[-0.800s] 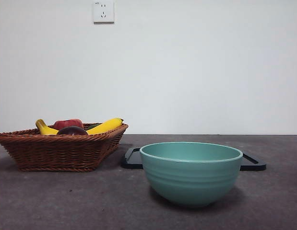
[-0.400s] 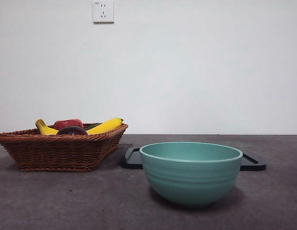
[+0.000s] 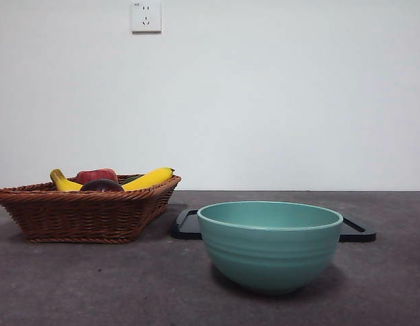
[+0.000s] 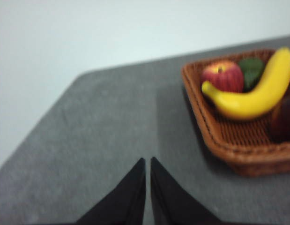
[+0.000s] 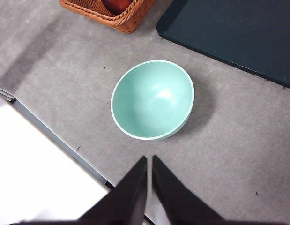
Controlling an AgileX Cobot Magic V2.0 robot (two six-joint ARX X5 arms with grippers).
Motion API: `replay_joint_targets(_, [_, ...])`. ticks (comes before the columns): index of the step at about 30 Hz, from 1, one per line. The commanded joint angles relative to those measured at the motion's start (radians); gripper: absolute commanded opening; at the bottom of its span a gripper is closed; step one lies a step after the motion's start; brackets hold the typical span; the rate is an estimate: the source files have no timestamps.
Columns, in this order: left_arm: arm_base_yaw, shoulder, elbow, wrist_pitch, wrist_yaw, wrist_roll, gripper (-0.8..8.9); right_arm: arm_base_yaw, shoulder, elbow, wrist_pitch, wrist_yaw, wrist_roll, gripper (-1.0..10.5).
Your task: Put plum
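The plum (image 3: 101, 185) lies in the wicker basket (image 3: 87, 214), only its dark top showing above the rim, with the banana (image 3: 148, 178) and red apple (image 3: 96, 175) behind it. A teal bowl (image 3: 270, 244) hides most of the black tray (image 3: 359, 231). The left gripper (image 4: 148, 161) and right gripper (image 5: 149, 159) hover with jaws closed, holding nothing.

My plum (image 3: 101, 185) lies in the wicker basket (image 3: 81, 212), a dark maroon, smooth round fruit just showing above the rim, with the yellow banana (image 3: 148, 178) curving beside it and the red apple (image 3: 96, 175) behind it
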Motion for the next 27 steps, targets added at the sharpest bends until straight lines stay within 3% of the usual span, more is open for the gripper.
replay_joint_targets(1, [0.003, -0.001, -0.021, -0.033, -0.003, -0.008, 0.15, 0.006, 0.003, 0.013, 0.011, 0.000, -0.001, 0.1])
replay_joint_targets(27, [0.003, -0.001, -0.021, -0.032, -0.003, -0.017, 0.15, 0.006, 0.003, 0.013, 0.011, 0.000, -0.001, 0.1])
